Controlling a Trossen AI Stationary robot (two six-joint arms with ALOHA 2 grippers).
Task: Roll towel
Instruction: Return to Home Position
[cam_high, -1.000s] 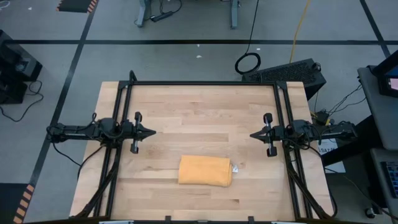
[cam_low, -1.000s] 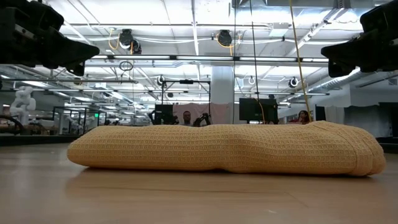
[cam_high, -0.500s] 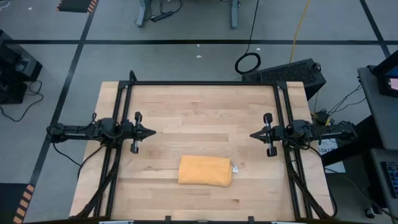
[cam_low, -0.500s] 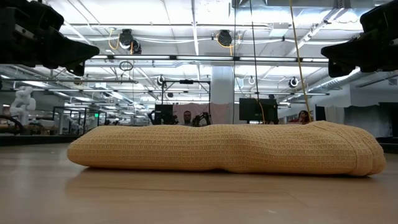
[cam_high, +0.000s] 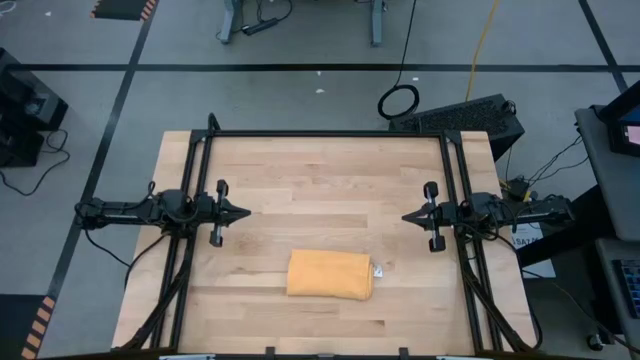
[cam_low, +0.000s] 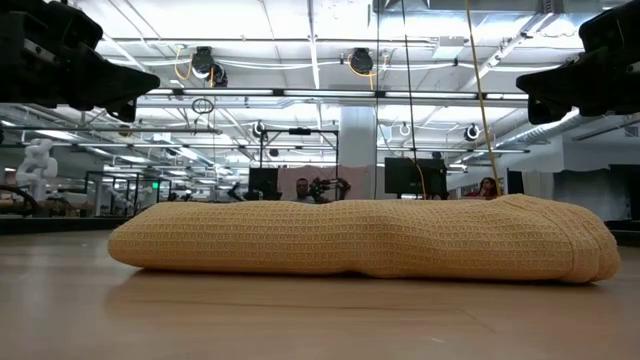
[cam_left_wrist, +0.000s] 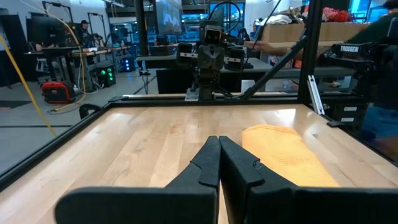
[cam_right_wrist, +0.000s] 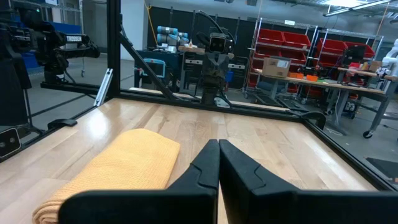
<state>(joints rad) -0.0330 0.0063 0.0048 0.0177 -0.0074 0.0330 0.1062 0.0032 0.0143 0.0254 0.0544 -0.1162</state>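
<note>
**A:** How far along is the rolling?

**B:** By my reading it is done. The mustard-yellow soft fabric towel (cam_high: 330, 275) lies as one compact, thick bundle on the pale wooden surface (cam_high: 320, 170). A small white tag (cam_high: 378, 270) pokes out at the end nearer the right arm. From table height it looks like a long, plump roll lying flat, and I see no loose flap trailing off it.

**A:** Where does it lie?

**B:** It is about midway between the two arms, on the half of the surface nearer the low camera. Nothing touches it.

**A:** And the arms?

**B:** The left fingers (cam_high: 240, 212) are closed, pressed tip to tip with nothing between them. The right fingers (cam_high: 409, 217) are closed and empty in the same way. Each pair hangs raised above its own side of the surface, and the two point inward at each other. Both are well apart from the towel.

**A:** So what is left?

**B:** Very little, I judge. Both arms look parked in a resting pose, so at most they have to finish settling there. I cannot tell how tight the roll is, because no view shows the layers at its ends clearly.
</note>
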